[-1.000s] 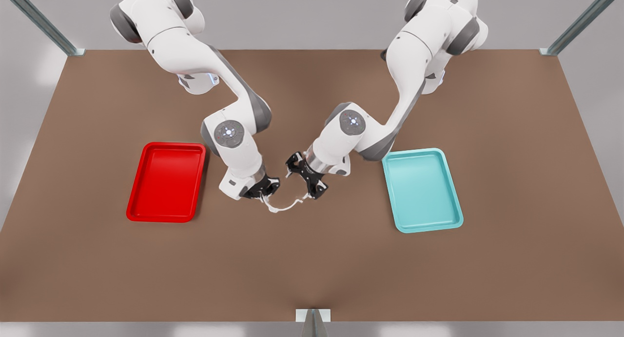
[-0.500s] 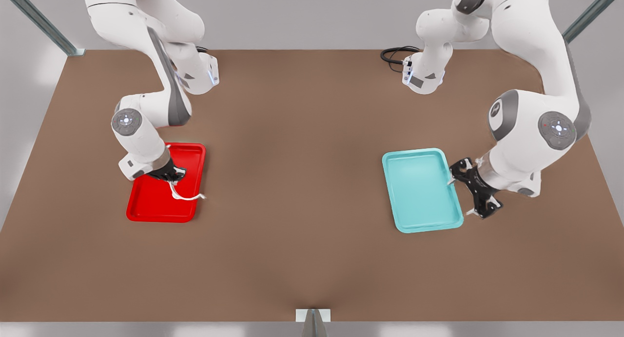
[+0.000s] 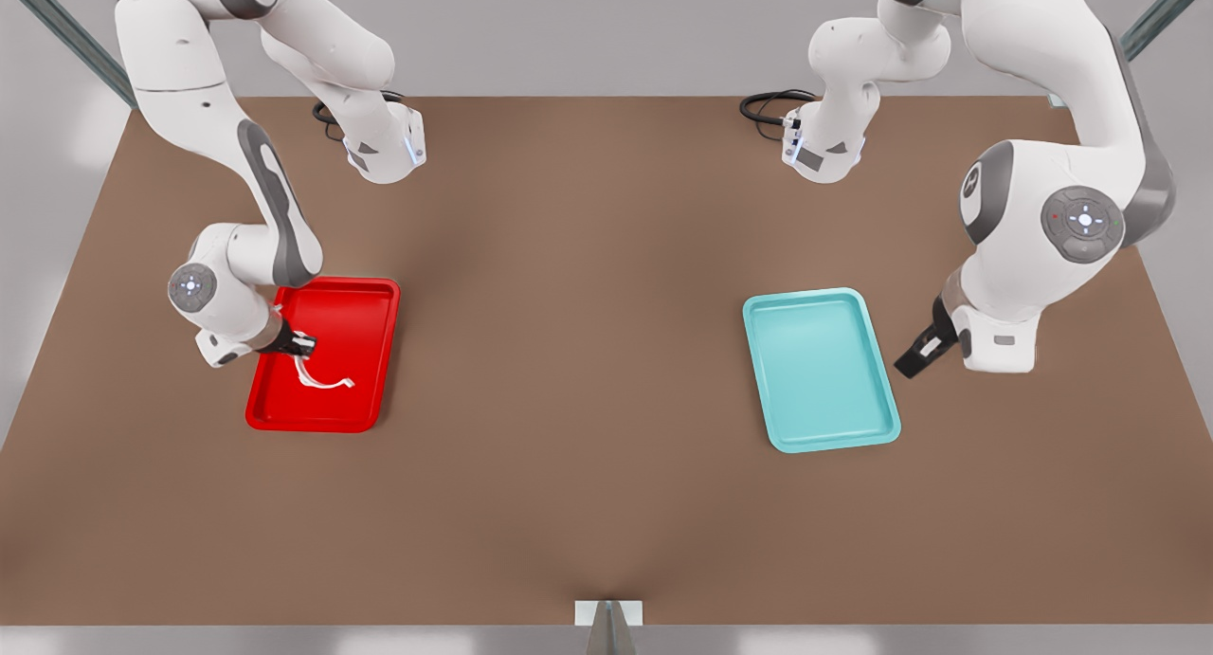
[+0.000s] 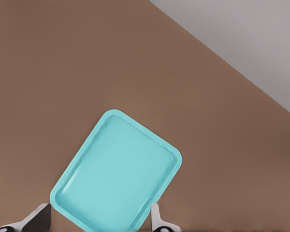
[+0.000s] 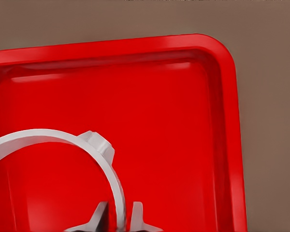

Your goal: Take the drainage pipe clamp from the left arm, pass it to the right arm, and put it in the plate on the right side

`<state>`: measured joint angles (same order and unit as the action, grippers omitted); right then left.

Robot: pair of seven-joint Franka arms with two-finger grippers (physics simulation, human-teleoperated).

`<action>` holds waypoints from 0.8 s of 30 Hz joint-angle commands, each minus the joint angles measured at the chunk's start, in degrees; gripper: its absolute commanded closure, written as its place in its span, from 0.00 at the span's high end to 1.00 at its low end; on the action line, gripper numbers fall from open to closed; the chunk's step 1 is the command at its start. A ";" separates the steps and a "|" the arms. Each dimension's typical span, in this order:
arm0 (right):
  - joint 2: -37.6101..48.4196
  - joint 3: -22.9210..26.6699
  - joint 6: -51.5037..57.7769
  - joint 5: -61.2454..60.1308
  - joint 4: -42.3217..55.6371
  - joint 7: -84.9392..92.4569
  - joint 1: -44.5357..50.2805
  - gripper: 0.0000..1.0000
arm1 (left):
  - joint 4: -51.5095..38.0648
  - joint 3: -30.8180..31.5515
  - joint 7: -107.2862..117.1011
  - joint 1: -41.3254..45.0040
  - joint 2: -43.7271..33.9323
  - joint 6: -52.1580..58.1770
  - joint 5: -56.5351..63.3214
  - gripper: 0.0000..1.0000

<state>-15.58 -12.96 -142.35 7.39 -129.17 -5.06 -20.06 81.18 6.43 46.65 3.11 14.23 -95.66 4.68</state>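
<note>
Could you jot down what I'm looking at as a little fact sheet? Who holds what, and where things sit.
Held item: drainage pipe clamp, white half-ring
Holder: right gripper, shut on one end of it
Clamp position: over the inside of the plate; contact with the floor unclear
Plate: red, on the front view's left
Left gripper: open, empty, beside the teal tray
Surface: brown table
</note>
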 commanded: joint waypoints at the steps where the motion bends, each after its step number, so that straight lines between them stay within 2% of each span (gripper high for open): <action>1: -0.07 -0.05 -2.14 -0.19 0.32 11.30 -0.06 1.00 | -0.06 -0.10 -53.24 -0.12 0.01 -0.84 0.24 1.00; 6: 0.81 -1.45 -0.30 -0.10 4.27 12.00 0.02 1.00 | -0.06 -0.10 -53.24 -0.12 -0.08 -1.99 0.24 1.00; 7: 1.51 -3.29 5.91 -0.18 8.74 11.65 0.02 1.00 | -0.06 -0.10 -53.24 -0.21 -0.08 -1.99 0.24 1.00; 9: 1.34 -8.48 28.08 -0.19 28.95 9.63 1.17 1.00 | -0.06 -0.10 -53.24 -0.21 -0.08 -1.99 0.16 1.00; 10: 1.25 -9.98 35.38 -0.27 36.87 8.14 2.22 1.00 | -0.06 -0.10 -53.24 -0.21 -0.08 -1.99 0.16 1.00; 12: 4.58 -12.35 47.07 -3.43 44.88 5.32 1.43 1.00 | -0.06 -0.01 -53.24 -0.12 -0.16 -1.99 0.24 1.00; 13: 11.34 -10.25 47.43 -4.76 40.94 5.06 3.36 1.00 | -0.06 -0.10 -53.24 0.06 -0.16 -1.99 0.24 1.00; 14: 12.77 -3.05 49.27 -4.76 40.04 3.21 10.12 1.00 | -0.14 -0.10 -53.33 0.06 -0.25 -1.99 0.24 1.00; 15: 10.41 4.50 53.74 -5.02 44.59 3.56 17.40 1.00 | -0.23 -0.10 -53.33 0.32 -0.16 -2.86 0.59 1.00; 16: 8.20 9.17 58.33 -5.98 49.36 3.48 21.63 1.00 | -0.23 -0.01 -53.24 0.15 -0.16 -3.57 1.65 1.00; 17: 6.61 10.68 59.12 -5.99 53.14 3.48 23.14 1.00 | -0.23 0.07 -53.15 0.41 -0.16 -3.57 1.56 1.00; 24: 4.86 10.85 59.03 -6.07 52.88 2.86 22.79 1.00 | -0.23 -0.01 -53.33 0.23 -0.25 -3.48 1.39 1.00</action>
<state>-10.70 -2.10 -88.97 1.56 -76.29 -2.94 2.77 80.98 6.48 7.42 3.31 14.02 -98.86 6.03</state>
